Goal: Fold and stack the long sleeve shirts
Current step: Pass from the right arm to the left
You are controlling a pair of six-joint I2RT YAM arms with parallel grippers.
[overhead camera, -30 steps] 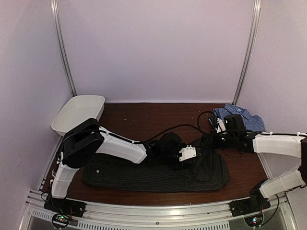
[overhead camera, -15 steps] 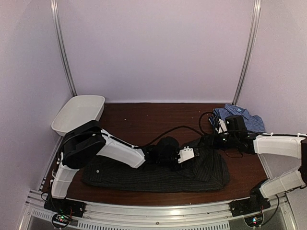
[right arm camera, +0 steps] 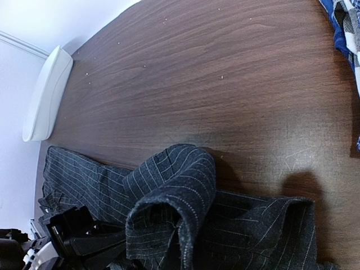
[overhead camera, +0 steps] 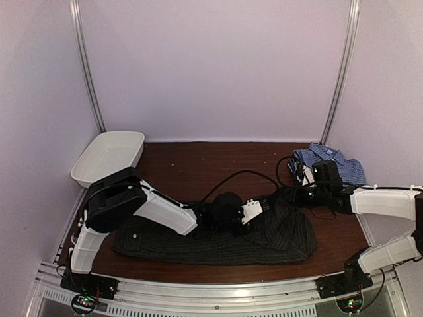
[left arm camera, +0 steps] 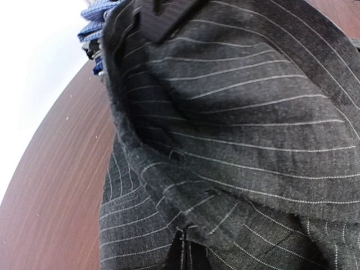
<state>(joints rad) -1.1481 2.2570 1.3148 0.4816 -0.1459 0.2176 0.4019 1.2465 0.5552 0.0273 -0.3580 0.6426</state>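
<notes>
The black pinstriped shirt [overhead camera: 218,239] lies lengthwise along the front of the table, with its far right part pulled up into folds. My left gripper [overhead camera: 266,205] is shut on a fold of it. In the left wrist view the cloth [left arm camera: 236,124] fills most of the frame and the jaws [left arm camera: 188,254] pinch an edge. My right gripper [overhead camera: 285,195] is shut on the same shirt further right. A raised loop of pinstriped cloth [right arm camera: 177,191] stands over its jaws [right arm camera: 188,256] and hides the fingers. The blue-and-white check shirt [overhead camera: 330,162] lies folded at the back right.
A white rectangular tub [overhead camera: 109,157] stands at the back left, by the left wall. Black cables [overhead camera: 238,178] loop over the bare brown table [overhead camera: 198,165] behind the black shirt. The left gripper's body [right arm camera: 73,236] shows at the lower left of the right wrist view.
My left gripper has closed on the black shirt's fold and drawn slightly left. The cloth between the two grippers has bunched up. The right gripper stays shut, shifted slightly.
</notes>
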